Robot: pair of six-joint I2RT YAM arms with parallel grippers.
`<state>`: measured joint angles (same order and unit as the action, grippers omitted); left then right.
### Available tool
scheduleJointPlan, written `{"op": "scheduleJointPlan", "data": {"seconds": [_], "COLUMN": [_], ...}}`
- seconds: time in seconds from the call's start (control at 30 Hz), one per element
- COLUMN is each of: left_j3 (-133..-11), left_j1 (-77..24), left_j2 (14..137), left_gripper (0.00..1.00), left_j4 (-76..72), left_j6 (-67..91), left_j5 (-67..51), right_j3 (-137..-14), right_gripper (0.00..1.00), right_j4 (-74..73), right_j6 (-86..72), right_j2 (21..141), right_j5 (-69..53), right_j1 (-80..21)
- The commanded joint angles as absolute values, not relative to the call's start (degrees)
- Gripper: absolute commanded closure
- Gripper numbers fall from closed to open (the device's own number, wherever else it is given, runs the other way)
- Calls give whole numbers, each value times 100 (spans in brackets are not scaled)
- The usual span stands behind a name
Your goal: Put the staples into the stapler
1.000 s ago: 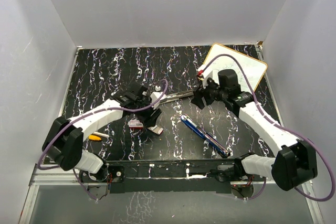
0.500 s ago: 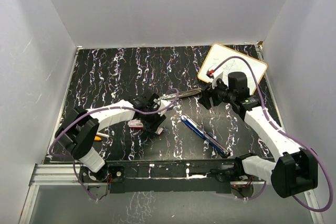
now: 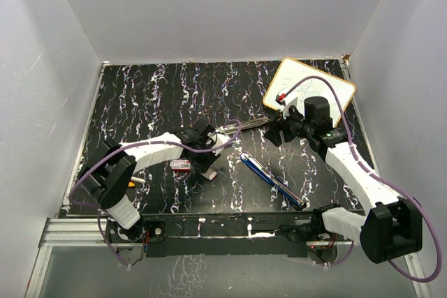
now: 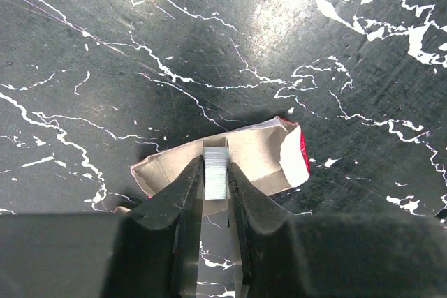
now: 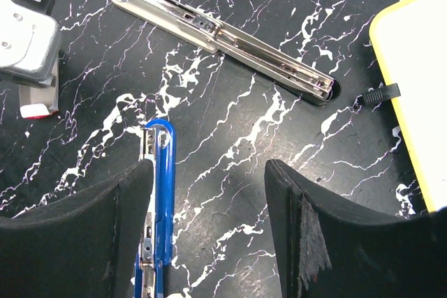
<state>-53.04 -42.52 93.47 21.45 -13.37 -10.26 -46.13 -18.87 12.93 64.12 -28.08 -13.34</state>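
Currently, a strip of staples point(image 4: 216, 162) is clamped between the closed fingers of the left gripper point(image 4: 215, 172), at the lower centre of the left wrist view. The strip is held directly over the tan inner tray point(image 4: 262, 158), which lies open on the black marbled table point(image 4: 105, 47) and shows a red flap at its right end. Whether the strip touches the tray floor cannot be determined.

In the overhead view, the red staple box point(image 3: 180, 165) is seen just left of that gripper, below and left of centre. The blue stapler point(image 3: 272, 179) lies diagonally to the right of centre, apart from the box. A long chrome stapler point(image 5: 220, 33) is laid across the upper part of the right wrist view, separate from the blue stapler. The right gripper point(image 5: 207, 172) is held wide open with nothing between its fingers. A yellow-framed whiteboard point(image 3: 314, 88) is placed at the upper right, and an orange-and-white pen point(image 3: 129, 181) is partly hidden at the lower left.
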Motion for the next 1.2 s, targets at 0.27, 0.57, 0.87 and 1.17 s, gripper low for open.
{"op": "scheduleJointPlan", "data": {"seconds": [0.27, 0.57, 0.87, 1.17], "left_j3": [-6084, -6583, -6687, -6671], "left_j1": [-4289, -4289, -4289, -4287], "left_j2": [8765, 9406, 9886, 9932], "left_gripper": [93, 90, 84, 54], "left_j4": [2700, 2571, 2505, 2448], "left_j6": [-1803, -2040, -2164, -2077], "left_j5": [-1049, -1203, -1403, -1468], "right_j3": [-4553, -4501, -4491, -4458], "right_gripper": [34, 34, 34, 34], "right_j4": [-1503, -1494, -1469, -1458], "right_j6": [1266, 1295, 1292, 1306], "right_j2": [6274, 6241, 6231, 6229], "right_j5": [-2924, -2912, -2909, -2943], "right_j1": [-1261, -1247, -1196, -1152]}}
